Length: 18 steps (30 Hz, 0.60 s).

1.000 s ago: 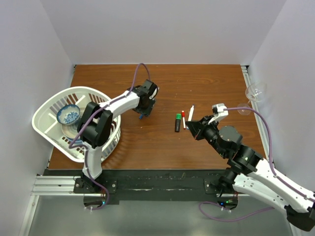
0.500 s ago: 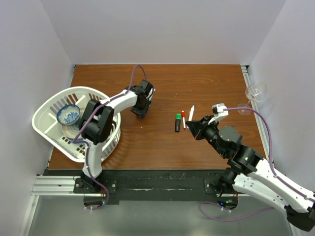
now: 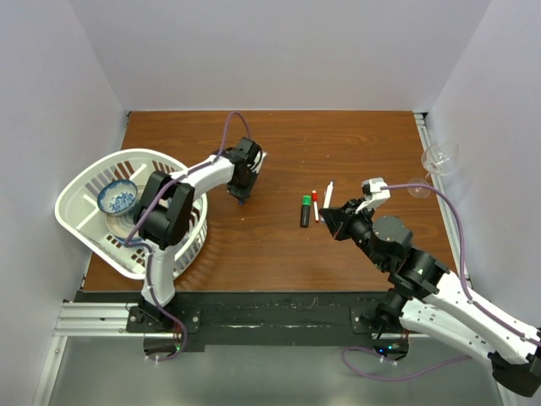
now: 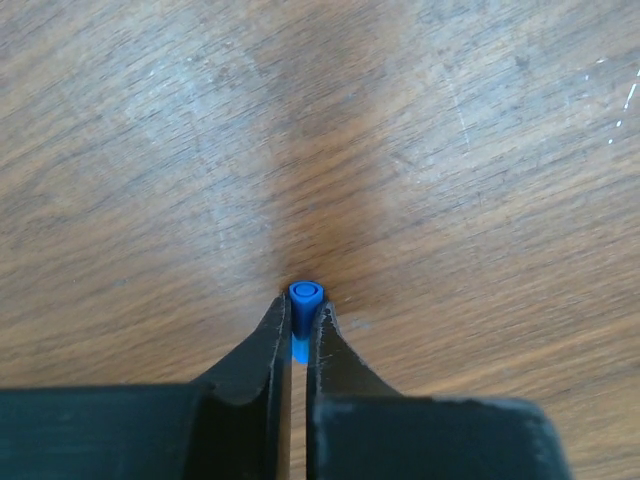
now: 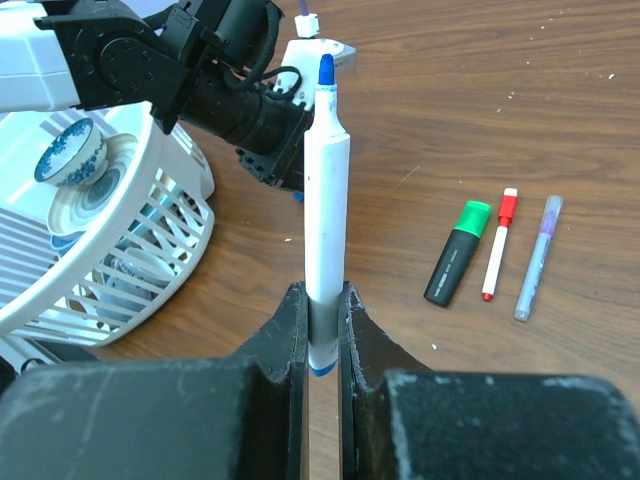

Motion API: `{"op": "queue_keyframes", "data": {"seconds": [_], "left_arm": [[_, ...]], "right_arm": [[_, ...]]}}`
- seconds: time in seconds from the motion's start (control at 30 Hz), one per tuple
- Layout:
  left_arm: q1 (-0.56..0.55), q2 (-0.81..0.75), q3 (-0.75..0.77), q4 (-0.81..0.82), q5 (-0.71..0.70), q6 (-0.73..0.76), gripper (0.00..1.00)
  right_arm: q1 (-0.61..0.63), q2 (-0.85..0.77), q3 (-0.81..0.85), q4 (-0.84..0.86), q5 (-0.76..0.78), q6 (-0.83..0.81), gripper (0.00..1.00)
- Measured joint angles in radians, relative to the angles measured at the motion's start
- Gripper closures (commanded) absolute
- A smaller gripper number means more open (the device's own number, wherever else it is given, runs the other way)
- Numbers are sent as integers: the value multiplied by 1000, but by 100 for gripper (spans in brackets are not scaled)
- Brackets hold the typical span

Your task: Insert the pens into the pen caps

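My left gripper (image 4: 305, 305) is shut on a small blue cap (image 4: 305, 295), whose open end faces the wooden table just below it. In the top view this gripper (image 3: 241, 193) is left of centre. My right gripper (image 5: 322, 295) is shut on a white pen (image 5: 325, 200). The pen stands up from the jaws, its blue tip (image 5: 326, 70) toward the left arm. On the table lie a black marker with a green end (image 3: 305, 210), a white pen with a red cap (image 3: 315, 205) and a thin pale pen (image 3: 328, 194). No loose caps show.
A white basket (image 3: 93, 182) with a blue-patterned bowl (image 3: 117, 198) stands at the left edge, beside the left arm. One clear glass stands at the right edge. The basket (image 5: 120, 260) also shows in the right wrist view.
My left gripper has come down a little and closed on the blue cap. The right arm and the pens on the table have stayed put.
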Motion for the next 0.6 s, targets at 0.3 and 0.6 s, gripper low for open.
{"op": "queue_keyframes", "data": {"seconds": [0.3,0.6], "left_arm": [[7,-111,-161,117,101,-81,100],[5,-479,-431,438,355,-364,100]], "right_arm": [[0,27,-20,10,-32,4,100],[0,143,-103,151,-216,20,100]]}}
